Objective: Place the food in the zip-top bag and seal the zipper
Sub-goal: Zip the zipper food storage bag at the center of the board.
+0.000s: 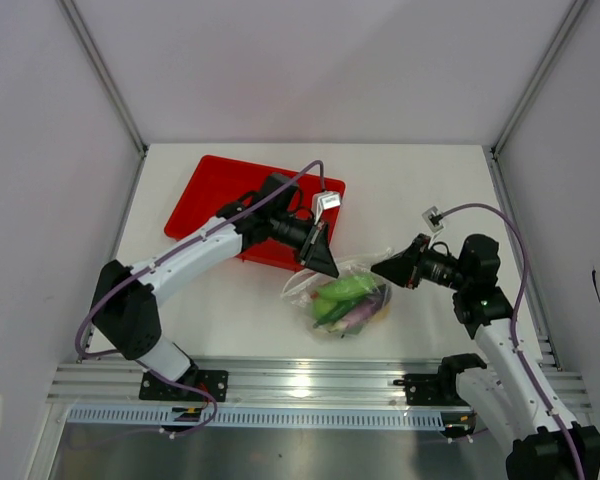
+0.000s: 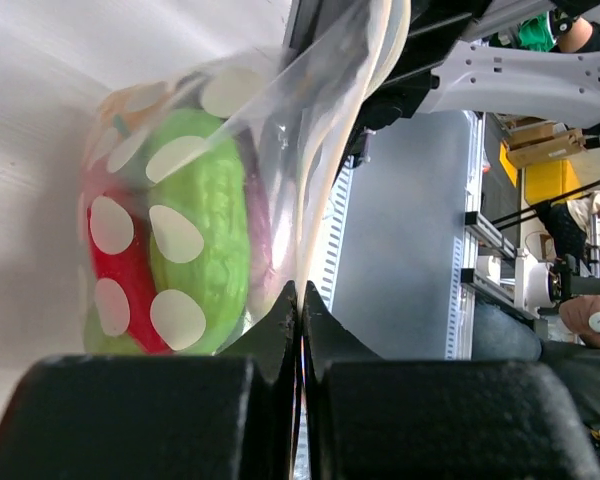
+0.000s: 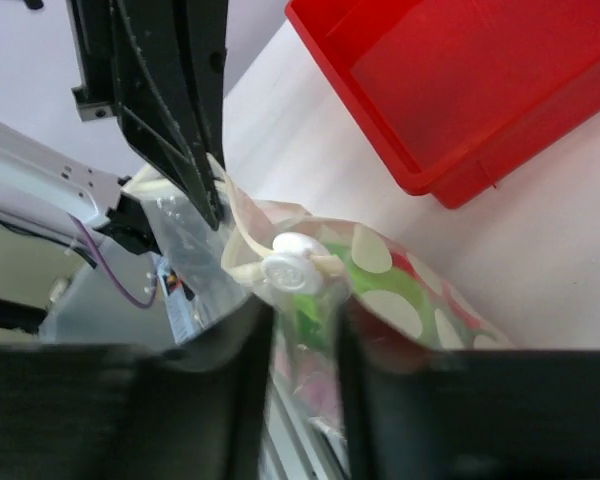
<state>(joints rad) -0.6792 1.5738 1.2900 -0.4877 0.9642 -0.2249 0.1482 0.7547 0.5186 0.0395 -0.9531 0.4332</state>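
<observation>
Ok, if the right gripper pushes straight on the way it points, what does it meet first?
The zip-top bag: its top edge sits between the fingers of the right gripper, white slider just ahead. Beyond that, probably the left gripper, though depth is unclear.

White tabletop [image 1: 410, 190] enclosed by plain white wall panels [image 1: 320, 60] on aluminium posts [image 1: 100, 70]; slotted aluminium rail [image 1: 310, 380] along near edge. Lighting even.

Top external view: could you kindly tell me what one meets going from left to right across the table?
The red tray → zip-top bag holding the food → right gripper.
</observation>
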